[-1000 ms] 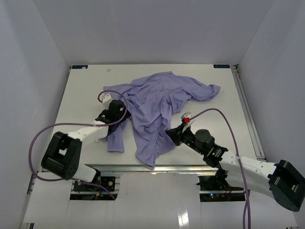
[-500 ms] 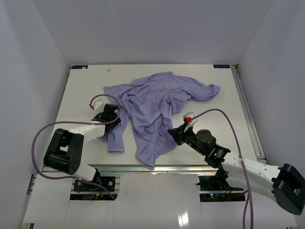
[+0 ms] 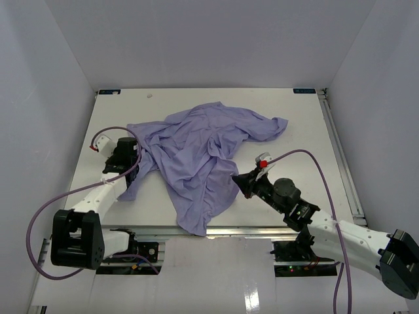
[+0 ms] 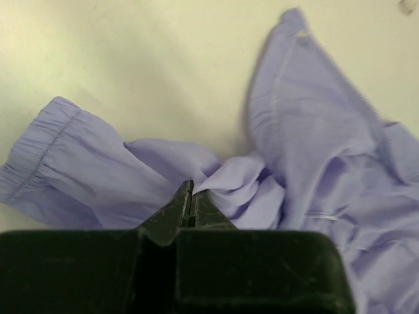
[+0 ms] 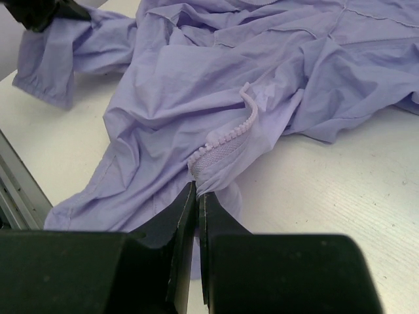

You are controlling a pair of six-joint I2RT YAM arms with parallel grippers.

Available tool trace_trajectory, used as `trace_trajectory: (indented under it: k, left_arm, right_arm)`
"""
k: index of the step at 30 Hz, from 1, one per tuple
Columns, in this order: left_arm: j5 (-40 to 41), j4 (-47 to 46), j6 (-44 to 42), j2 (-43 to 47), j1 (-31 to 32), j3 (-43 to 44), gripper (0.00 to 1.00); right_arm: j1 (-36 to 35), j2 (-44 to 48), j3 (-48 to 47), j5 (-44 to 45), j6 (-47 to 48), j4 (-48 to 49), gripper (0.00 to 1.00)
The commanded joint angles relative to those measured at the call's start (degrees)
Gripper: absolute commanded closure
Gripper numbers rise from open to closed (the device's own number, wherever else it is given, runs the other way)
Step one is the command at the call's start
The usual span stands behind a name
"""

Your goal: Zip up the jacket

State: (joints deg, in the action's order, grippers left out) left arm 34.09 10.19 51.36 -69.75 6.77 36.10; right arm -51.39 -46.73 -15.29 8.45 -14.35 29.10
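The lavender jacket (image 3: pixel 200 147) lies crumpled across the middle of the white table (image 3: pixel 308 137). My left gripper (image 3: pixel 135 157) is at the jacket's left edge, shut on a small fold of the fabric (image 4: pixel 222 183). A sleeve with an elastic cuff (image 4: pixel 39 154) trails toward the table's front edge. My right gripper (image 3: pixel 235 178) is at the garment's lower right edge, shut on the hem just below a curled strip of zipper teeth (image 5: pixel 229 134). A second zipper edge (image 4: pixel 340 82) runs along a raised flap in the left wrist view.
White enclosure walls surround the table on three sides. A metal rail (image 3: pixel 337 144) runs along the right edge. A small white speck (image 3: pixel 150 95) lies near the back left. Purple cables (image 3: pixel 308 160) loop from both wrists.
My left gripper has closed on the jacket's fabric and moved left, dragging the whole garment leftward and spreading it. The right gripper kept its hold and barely moved.
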Motion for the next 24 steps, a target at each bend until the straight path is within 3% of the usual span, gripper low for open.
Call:
trace_trajectory:
  k: [1,2,7,10,15,19,24]
  left_arm:
    - [4.86,3.98,-3.53,0.86,-0.1,7.84,0.77]
    - [5.11,4.39,-3.54,0.94,-0.18,8.19,0.74]
    - [4.3,3.47,-3.17,3.0,-0.52,7.91,0.4]
    - [0.85,1.71,-6.96,3.22,-0.53,8.98,0.31]
    - [-7.1,-4.07,-11.4,-0.8,-0.53,10.17,0.26]
    - [-9.26,-4.22,-13.41,-11.53,-0.61,15.28,0.26]
    - [-18.37,-8.12,-16.55,-22.37,-0.53,20.07,0.31]
  right_arm:
    - [0.32,0.5,0.17,0.26,0.81,0.97,0.92]
    - [0.24,0.41,0.17,0.34,0.81,1.05,0.92]
    - [0.24,0.39,0.34,0.52,0.98,1.14,0.92]
    - [0.28,0.98,0.35,0.65,1.12,1.14,0.92]
    - [0.27,0.39,0.12,-0.56,1.25,1.86,0.92]
    - [0.31,-0.42,0.08,-1.22,1.41,2.61,0.92]
    - [0.27,-0.85,0.2,-1.83,1.72,3.28,0.92]
